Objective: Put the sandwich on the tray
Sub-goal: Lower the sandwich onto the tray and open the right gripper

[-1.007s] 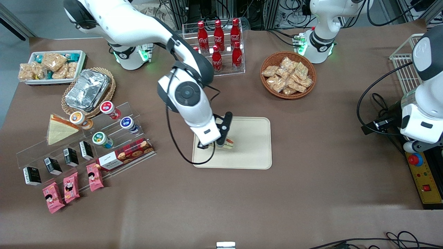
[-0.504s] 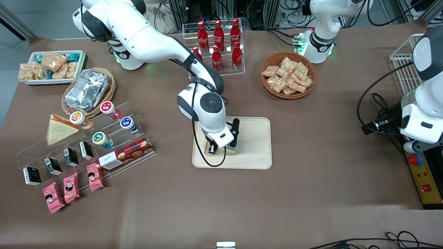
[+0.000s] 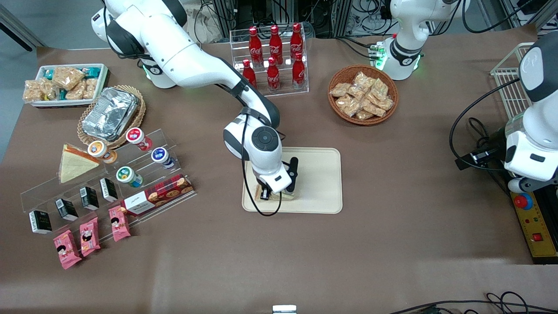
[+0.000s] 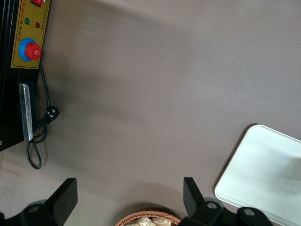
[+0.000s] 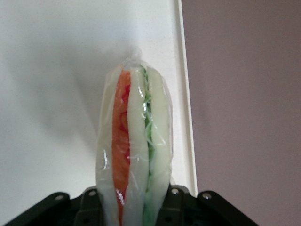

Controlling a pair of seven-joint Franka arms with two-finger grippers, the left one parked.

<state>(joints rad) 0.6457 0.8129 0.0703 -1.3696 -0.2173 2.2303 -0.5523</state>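
The sandwich [image 5: 134,146] is a clear-wrapped wedge with red, green and pale layers. My right gripper [image 5: 134,200] is starting to open around it, one finger [image 5: 91,202] on each bread face. In the front view the gripper [image 3: 273,192] hangs low over the cream-beige tray [image 3: 318,183], near the tray's edge toward the working arm's end and its edge nearest the front camera. Only slivers of the sandwich [image 3: 285,196] show under the hand there. I cannot tell whether the sandwich touches the tray [image 5: 61,94]. A corner of the tray [image 4: 263,174] also shows in the left wrist view.
A larger plain-bread triangle [image 3: 74,163] lies by an acrylic shelf with cups [image 3: 130,174] and a cookie box [image 3: 157,196] toward the working arm's end. A foil container [image 3: 109,113], a white snack bin [image 3: 65,85], a cola rack [image 3: 272,56] and a snack basket [image 3: 362,94] stand farther back.
The arm has sunk lower and a little nearer the front camera. The grip has begun to open slightly.
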